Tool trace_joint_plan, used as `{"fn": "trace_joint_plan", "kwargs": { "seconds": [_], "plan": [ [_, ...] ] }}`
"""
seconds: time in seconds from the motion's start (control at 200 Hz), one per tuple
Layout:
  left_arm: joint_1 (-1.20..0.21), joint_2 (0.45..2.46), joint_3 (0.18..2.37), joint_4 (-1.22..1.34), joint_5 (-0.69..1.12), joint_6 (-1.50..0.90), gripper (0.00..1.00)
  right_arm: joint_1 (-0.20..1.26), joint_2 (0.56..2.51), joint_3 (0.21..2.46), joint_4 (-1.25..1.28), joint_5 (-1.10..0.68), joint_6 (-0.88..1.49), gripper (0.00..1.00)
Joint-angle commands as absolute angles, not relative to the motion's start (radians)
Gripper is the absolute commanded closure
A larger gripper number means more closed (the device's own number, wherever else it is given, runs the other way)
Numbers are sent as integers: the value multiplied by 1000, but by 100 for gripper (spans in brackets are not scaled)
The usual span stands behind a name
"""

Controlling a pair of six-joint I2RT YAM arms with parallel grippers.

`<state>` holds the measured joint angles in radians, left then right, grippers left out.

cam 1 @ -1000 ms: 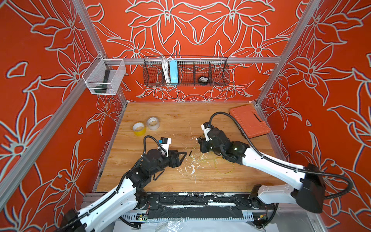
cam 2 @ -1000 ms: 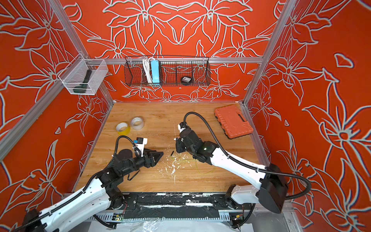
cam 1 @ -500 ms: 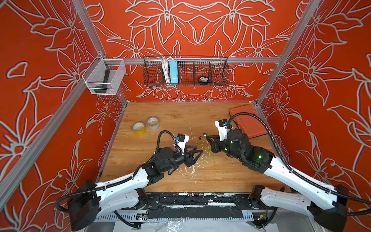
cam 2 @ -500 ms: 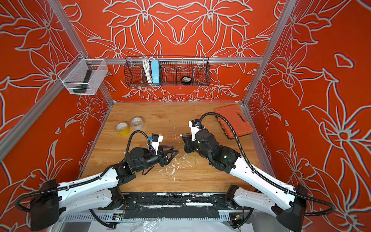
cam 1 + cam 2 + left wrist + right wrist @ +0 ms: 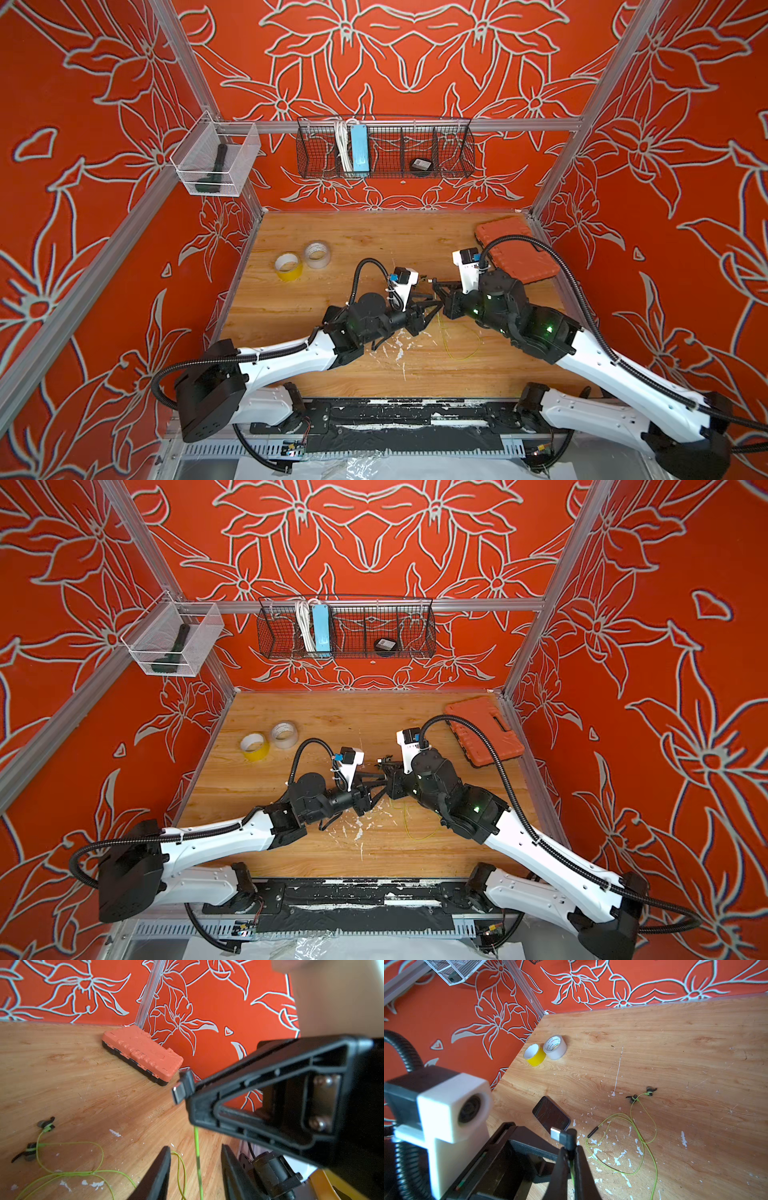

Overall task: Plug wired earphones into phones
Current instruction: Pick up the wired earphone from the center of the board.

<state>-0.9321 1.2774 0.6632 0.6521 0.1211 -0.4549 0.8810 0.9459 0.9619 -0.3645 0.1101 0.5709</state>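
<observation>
1. Wired earphones [image 5: 620, 1114]: you see most of the yellow-green cable in loose loops on the bench [image 5: 685, 1043], w/ both earbuds [image 5: 633, 1098] close together at its far end.
2. The plug [image 5: 560, 1135]: your right tool [image 5: 569, 1148] is pressed together on its dark body. The metal tip sticks out past the fingertips, off the bench.
3. From this grip the cable hangs down and, in the left wrist view, passes btwn the fingers [image 5: 160, 1172] of your left tool [image 5: 195, 1148].
4. The left tool: fingers are spread w/ a gap. If they touch the cable, I cannot tell.
5. The phone [image 5: 551, 1114]: lies flat on the bench, screen up, apart from the plug. The plug is not yet in it.
6. The inline piece [image 5: 592, 1132]: on the bench, btwn phone and cable loops.
7. Rest: yellow tape roll [image 5: 534, 1054] and clear tape roll [image 5: 555, 1047] side by side; orange case [image 5: 143, 1051] near a far corner.
</observation>
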Motion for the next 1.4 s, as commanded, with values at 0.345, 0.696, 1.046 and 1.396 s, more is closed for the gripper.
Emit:
{"fn": "trace_joint_plan", "kwargs": {
  "seconds": [0.345, 0.696, 1.046, 1.396],
  "plan": [
    [-939, 1288, 689, 728, 112, -455, 100, 882, 846, 953, -384, 92, 559, 100],
    [-939, 1204, 665, 749, 287, -406, 100, 881, 710, 954, -402, -29, 449, 18],
    [-945, 1093, 613, 811, 471, -414, 100, 879, 635, 1012, -384, -308, 480, 36],
    [-951, 1078, 624, 770, 460, -403, 100, 879, 721, 1008, -332, -370, 464, 58]
  ]
}}
